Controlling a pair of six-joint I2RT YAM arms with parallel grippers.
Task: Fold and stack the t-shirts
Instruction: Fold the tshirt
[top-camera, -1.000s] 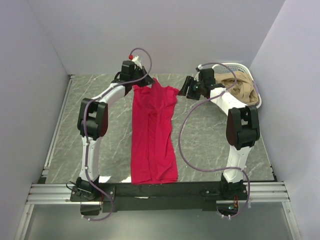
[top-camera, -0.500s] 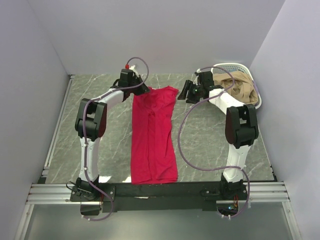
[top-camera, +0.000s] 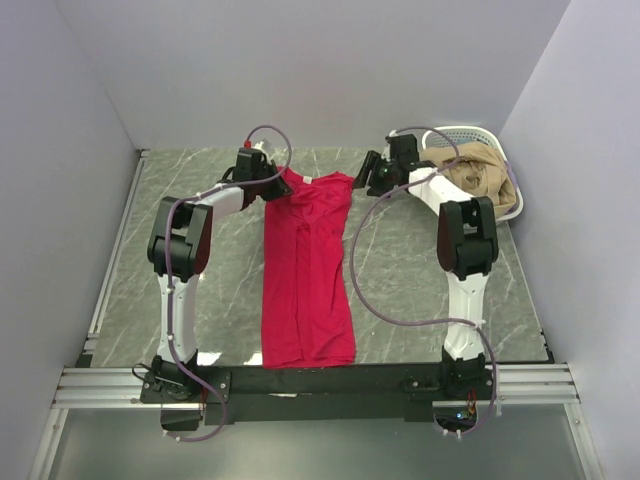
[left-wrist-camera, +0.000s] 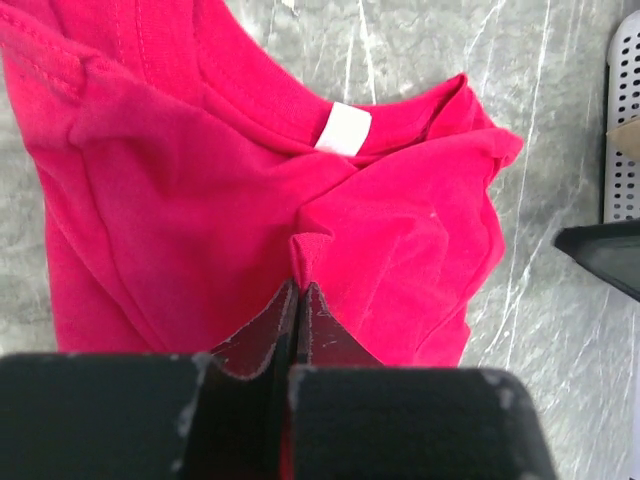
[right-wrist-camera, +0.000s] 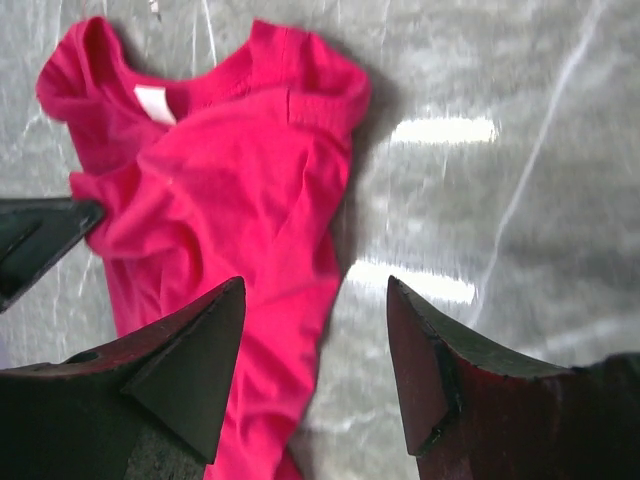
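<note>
A crimson-red t-shirt (top-camera: 305, 260) lies as a long strip down the middle of the marble table, collar end at the far side. Its white neck label (left-wrist-camera: 345, 128) faces up. My left gripper (top-camera: 272, 180) is at the shirt's far left corner; in the left wrist view its jaws (left-wrist-camera: 298, 285) are shut on a pinched ridge of the red cloth. My right gripper (top-camera: 368, 175) hovers just right of the shirt's far right shoulder. Its fingers (right-wrist-camera: 315, 285) stand open with nothing between them, straddling the shirt's (right-wrist-camera: 230, 200) right edge and bare table.
A white lattice basket (top-camera: 480, 135) stands at the far right corner with tan cloth (top-camera: 480, 180) heaped in it. Its edge (left-wrist-camera: 622, 120) shows in the left wrist view. Grey walls close in the table on three sides.
The left gripper has carried the shirt's raised collar end down and left, so the top now lies spread out with the label showing. The right gripper has shifted slightly farther back.
</note>
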